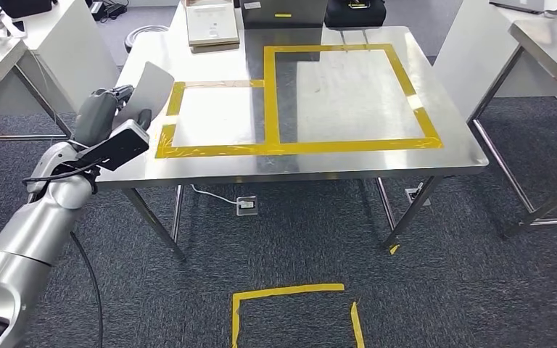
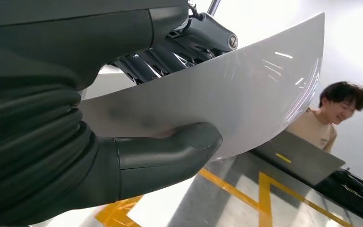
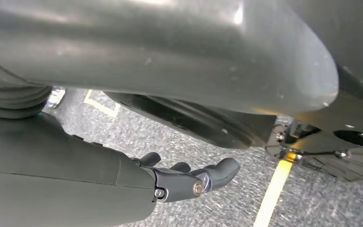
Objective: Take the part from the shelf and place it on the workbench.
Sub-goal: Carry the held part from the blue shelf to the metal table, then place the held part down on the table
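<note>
Nearest me, my right hand (image 3: 189,182) hangs over the grey carpet (image 3: 227,208), fingers loosely apart with nothing in them. Further out, my left hand (image 1: 112,109) grips the part (image 1: 149,87), a thin curved grey sheet, thumb (image 2: 170,151) pressed on one face and the fingers behind. I see it raised above the near left corner of the workbench (image 1: 348,163), beside the yellow tape outline (image 1: 268,94). Beyond, a person (image 2: 333,118) stands.
</note>
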`<state>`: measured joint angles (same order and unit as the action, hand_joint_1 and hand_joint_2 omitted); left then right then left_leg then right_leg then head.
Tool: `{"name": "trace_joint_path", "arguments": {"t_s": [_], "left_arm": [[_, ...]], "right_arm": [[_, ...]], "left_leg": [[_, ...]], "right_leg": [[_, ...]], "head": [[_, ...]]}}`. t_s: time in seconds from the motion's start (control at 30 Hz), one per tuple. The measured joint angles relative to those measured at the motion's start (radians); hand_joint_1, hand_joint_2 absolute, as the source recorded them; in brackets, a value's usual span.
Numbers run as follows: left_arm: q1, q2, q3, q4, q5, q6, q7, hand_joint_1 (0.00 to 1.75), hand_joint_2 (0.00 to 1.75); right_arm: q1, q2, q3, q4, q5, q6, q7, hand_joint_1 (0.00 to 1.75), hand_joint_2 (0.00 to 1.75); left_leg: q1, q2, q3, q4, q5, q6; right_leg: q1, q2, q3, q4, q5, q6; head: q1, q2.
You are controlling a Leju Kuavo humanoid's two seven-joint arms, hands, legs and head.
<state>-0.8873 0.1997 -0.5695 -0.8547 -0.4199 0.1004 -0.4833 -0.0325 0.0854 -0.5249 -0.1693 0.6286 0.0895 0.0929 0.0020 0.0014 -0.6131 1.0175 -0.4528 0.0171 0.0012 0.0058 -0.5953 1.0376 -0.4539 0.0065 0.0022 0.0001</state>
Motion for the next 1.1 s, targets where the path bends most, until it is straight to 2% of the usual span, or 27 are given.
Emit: {"name": "trace_joint_path", "arguments": {"t_s": [0.03, 0.1, 0.17, 0.2, 0.23, 0.27, 0.33, 0.37, 0.4, 0.43, 0.5, 0.53, 0.57, 0.63, 0.7, 0.73, 0.77, 0.8, 0.83, 0.9, 0.93, 0.97, 1.03, 1.07, 1.1], "left_arm": [[0.003, 0.007, 0.001, 0.002, 0.002, 0.003, -0.005, 1.75, 1.75], [0.006, 0.015, 0.001, 0.007, 0.002, 0.005, -0.016, 1.75, 1.75], [0.008, 0.015, 0.001, 0.017, -0.004, 0.006, -0.026, 1.75, 1.75], [0.009, 0.013, 0.001, 0.025, -0.008, 0.006, -0.03, 1.75, 1.75], [0.01, 0.009, 0.001, 0.033, -0.013, 0.006, -0.032, 1.75, 1.75], [0.011, 0.005, 0.001, 0.04, -0.017, 0.006, -0.033, 1.75, 1.75], [0.01, -0.003, 0.0, 0.05, -0.022, 0.007, -0.034, 1.75, 1.75], [0.009, -0.006, 0.0, 0.054, -0.024, 0.009, -0.035, 1.75, 1.75], [0.007, -0.009, 0.0, 0.058, -0.026, 0.01, -0.035, 1.75, 1.75], [0.005, -0.012, 0.0, 0.062, -0.027, 0.011, -0.036, 1.75, 1.75], [0.001, -0.018, -0.001, 0.069, -0.029, 0.013, -0.039, 1.75, 1.75], [-0.001, -0.02, -0.002, 0.072, -0.029, 0.014, -0.041, 1.75, 1.75], [-0.004, -0.021, -0.003, 0.074, -0.029, 0.015, -0.044, 1.75, 1.75], [-0.007, -0.018, -0.006, 0.081, -0.027, 0.016, -0.049, 1.75, 1.75], [-0.004, -0.011, -0.009, 0.089, -0.023, 0.016, -0.053, 1.75, 1.75], [-0.002, -0.007, -0.01, 0.093, -0.02, 0.015, -0.054, 1.75, 1.75], [0.0, -0.004, -0.011, 0.096, -0.018, 0.015, -0.056, 1.75, 1.75], [0.0, -0.001, -0.013, 0.099, -0.015, 0.015, -0.059, 1.75, 1.75], [0.0, 0.002, -0.014, 0.101, -0.012, 0.015, -0.06, 1.75, 1.75], [0.001, 0.01, -0.017, 0.106, -0.008, 0.014, -0.063, 1.75, 1.75], [0.002, 0.014, -0.018, 0.109, -0.007, 0.014, -0.063, 1.75, 1.75], [0.003, 0.016, -0.02, 0.111, -0.005, 0.014, -0.064, 1.75, 1.75], [0.001, 0.018, -0.023, 0.111, -0.001, 0.014, -0.066, 1.75, 1.75], [-0.002, 0.017, -0.024, 0.11, 0.002, 0.014, -0.068, 1.75, 1.75], [-0.004, 0.017, -0.024, 0.11, 0.006, 0.015, -0.069, 1.75, 1.75]], "right_arm": [[0.0, 0.0, 0.0, 0.0, 0.001, -0.001, 0.004, 0.0, 0.0], [0.0, 0.0, 0.0, 0.0, -0.001, -0.004, 0.012, 0.0, 0.0], [-0.001, 0.0, -0.002, 0.0, -0.004, -0.007, 0.019, 0.0, 0.0], [-0.001, 0.0, -0.003, 0.0, -0.006, -0.008, 0.02, 0.0, 0.0], [0.0, 0.0, -0.005, 0.0, -0.008, -0.01, 0.021, 0.0, 0.0], [0.0, 0.0, -0.007, 0.0, -0.01, -0.011, 0.021, 0.0, 0.0], [0.002, 0.001, -0.01, 0.0, -0.013, -0.012, 0.02, 0.0, 0.0], [0.002, 0.002, -0.012, 0.0, -0.014, -0.012, 0.019, 0.0, 0.0], [0.001, 0.003, -0.014, 0.0, -0.014, -0.012, 0.018, 0.0, 0.0], [0.001, 0.004, -0.017, 0.001, -0.015, -0.013, 0.016, 0.0, 0.0], [0.0, 0.005, -0.023, 0.001, -0.016, -0.013, 0.01, 0.0, 0.0], [0.0, 0.005, -0.024, 0.0, -0.016, -0.013, 0.005, 0.0, 0.0], [0.001, 0.005, -0.025, 0.0, -0.015, -0.012, -0.001, 0.0, 0.0], [0.002, 0.005, -0.025, 0.0, -0.012, -0.012, -0.012, 0.0, 0.0], [0.005, 0.005, -0.026, 0.0, -0.009, -0.01, -0.016, 0.0, 0.0], [0.007, 0.005, -0.026, 0.0, -0.006, -0.01, -0.016, 0.0, 0.0], [0.009, 0.005, -0.026, 0.0, -0.005, -0.009, -0.016, 0.0, 0.0], [0.011, 0.005, -0.026, 0.0, -0.003, -0.008, -0.016, 0.0, 0.0], [0.013, 0.005, -0.026, 0.0, -0.002, -0.007, -0.016, 0.0, 0.0], [0.013, 0.006, -0.026, 0.002, -0.001, -0.005, -0.015, 0.0, 0.0], [0.012, 0.006, -0.026, 0.003, 0.0, -0.004, -0.014, 0.0, 0.0], [0.012, 0.006, -0.026, 0.004, 0.0, -0.002, -0.014, 0.0, 0.0], [0.012, 0.003, -0.026, 0.003, 0.001, 0.001, -0.013, 0.0, 0.0], [0.011, 0.002, -0.026, 0.002, 0.002, 0.002, -0.013, 0.0, 0.0], [0.01, 0.0, -0.026, 0.002, 0.002, 0.003, -0.013, 0.0, 0.0]], "left_leg": [[0.003, 0.0, 0.01, -0.008, -0.002, 0.006], [0.009, 0.0, 0.033, -0.014, -0.003, 0.011], [0.01, -0.003, 0.041, -0.013, -0.008, 0.01], [0.011, -0.004, 0.044, -0.012, -0.012, 0.006], [0.014, -0.006, 0.049, -0.011, -0.019, 0.001], [0.019, -0.006, 0.056, -0.009, -0.026, -0.005], [0.029, -0.005, 0.073, -0.003, -0.046, -0.022], [0.033, -0.004, 0.08, 0.0, -0.056, -0.03], [0.034, -0.003, 0.085, 0.001, -0.064, -0.039], [0.034, -0.002, 0.091, 0.002, -0.07, -0.049], [0.033, -0.001, 0.1, 0.009, -0.072, -0.066], [0.035, 0.0, 0.096, 0.028, -0.066, -0.071], [0.037, 0.001, 0.078, 0.062, -0.057, -0.073], [0.035, 0.002, 0.003, 0.17, -0.054, -0.072], [0.03, 0.001, -0.086, 0.262, -0.104, -0.067], [0.027, 0.001, -0.118, 0.278, -0.135, -0.064], [0.024, 0.001, -0.139, 0.269, -0.154, -0.06], [0.02, 0.001, -0.147, 0.237, -0.148, -0.054], [0.015, 0.001, -0.148, 0.184, -0.104, -0.044], [0.002, -0.001, -0.142, 0.067, 0.043, -0.028], [-0.003, -0.003, -0.138, 0.032, 0.097, -0.022], [-0.006, -0.006, -0.133, 0.015, 0.12, -0.019], [-0.002, -0.011, -0.106, 0.015, 0.103, -0.013], [0.001, -0.012, -0.091, 0.012, 0.093, -0.007], [0.003, -0.012, -0.074, 0.01, 0.081, -0.003]], "right_leg": [[0.0, 0.0, -0.002, 0.013, -0.001, 0.004], [-0.002, -0.001, -0.034, 0.074, -0.03, 0.011], [-0.01, -0.001, -0.101, 0.186, -0.075, 0.02], [-0.015, -0.001, -0.135, 0.231, -0.084, 0.025], [-0.02, -0.002, -0.157, 0.247, -0.076, 0.031], [-0.025, -0.002, -0.159, 0.225, -0.048, 0.038], [-0.035, -0.004, -0.119, 0.102, 0.035, 0.052], [-0.036, -0.005, -0.099, 0.043, 0.054, 0.055], [-0.034, -0.007, -0.083, 0.008, 0.06, 0.05], [-0.031, -0.008, -0.076, -0.006, 0.051, 0.039], [-0.026, -0.007, -0.063, -0.003, 0.03, 0.009], [-0.026, -0.005, -0.053, -0.004, 0.023, -0.002], [-0.025, -0.004, -0.04, -0.005, 0.014, -0.011], [-0.023, -0.001, -0.012, -0.007, -0.005, -0.024], [-0.02, 0.004, 0.019, -0.008, -0.032, -0.032], [-0.017, 0.006, 0.037, -0.009, -0.046, -0.034], [-0.015, 0.008, 0.056, -0.009, -0.062, -0.034], [-0.012, 0.009, 0.077, -0.009, -0.078, -0.034], [-0.011, 0.01, 0.095, -0.01, -0.095, -0.033], [-0.007, 0.012, 0.128, -0.008, -0.128, -0.027], [-0.005, 0.014, 0.14, -0.012, -0.144, -0.022], [-0.003, 0.014, 0.152, -0.009, -0.15, -0.016], [-0.001, 0.013, 0.149, 0.027, -0.132, -0.005], [0.0, 0.011, 0.127, 0.077, -0.105, 0.0], [0.0, 0.009, 0.089, 0.137, -0.087, 0.005]], "head": [[0.001, 0.0], [0.004, 0.0], [0.006, 0.0], [0.007, 0.0], [0.007, 0.0], [0.007, 0.0], [0.007, 0.0], [0.008, 0.0], [0.009, 0.0], [0.009, 0.0], [0.007, 0.0], [0.006, 0.0], [0.004, 0.0], [0.001, 0.0], [0.0, 0.0], [0.0, 0.0], [0.0, 0.0], [0.0, 0.0], [0.0, 0.0], [0.0, 0.0], [0.0, 0.0], [0.001, 0.0], [0.004, 0.0], [0.006, 0.0], [0.008, 0.0]]}}
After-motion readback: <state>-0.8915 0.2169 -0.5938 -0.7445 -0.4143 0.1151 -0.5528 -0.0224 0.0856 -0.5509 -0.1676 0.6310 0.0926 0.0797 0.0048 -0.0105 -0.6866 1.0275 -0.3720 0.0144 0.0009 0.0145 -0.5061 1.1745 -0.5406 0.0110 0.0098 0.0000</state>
